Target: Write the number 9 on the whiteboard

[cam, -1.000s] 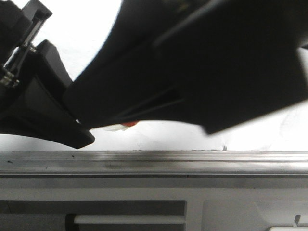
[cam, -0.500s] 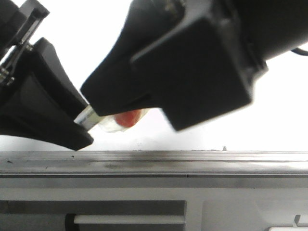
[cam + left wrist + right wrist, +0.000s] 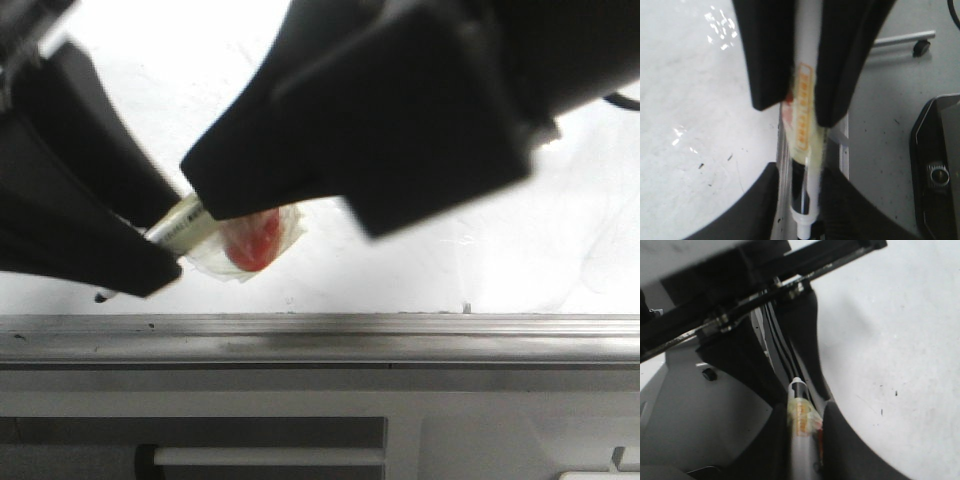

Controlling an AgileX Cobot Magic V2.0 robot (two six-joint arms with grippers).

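Observation:
The whiteboard (image 3: 450, 270) is glossy white with faint smudges, and a grey metal rail (image 3: 320, 340) runs along its near edge. No number 9 shows on it. A white marker (image 3: 185, 225), wrapped in clear tape with a red patch, lies slantwise between my two grippers just above the rail. My right gripper (image 3: 802, 440) is shut on the marker's taped barrel (image 3: 801, 415). My left gripper (image 3: 805, 220) has its fingers around the marker's narrow white end (image 3: 804, 227), with a gap on one side. The board also shows in the left wrist view (image 3: 690, 125) and in the right wrist view (image 3: 890, 340).
Below the rail is a light grey panel (image 3: 480, 440) with slots. Off the board's edge is grey floor with a black device (image 3: 940, 165) and a metal leg with a caster (image 3: 905, 40). Small dark specks dot the board (image 3: 896, 393).
My right gripper has swung back and uncovered the marker and its red tape. My left gripper has come closer to the camera and up-left around the marker's end.

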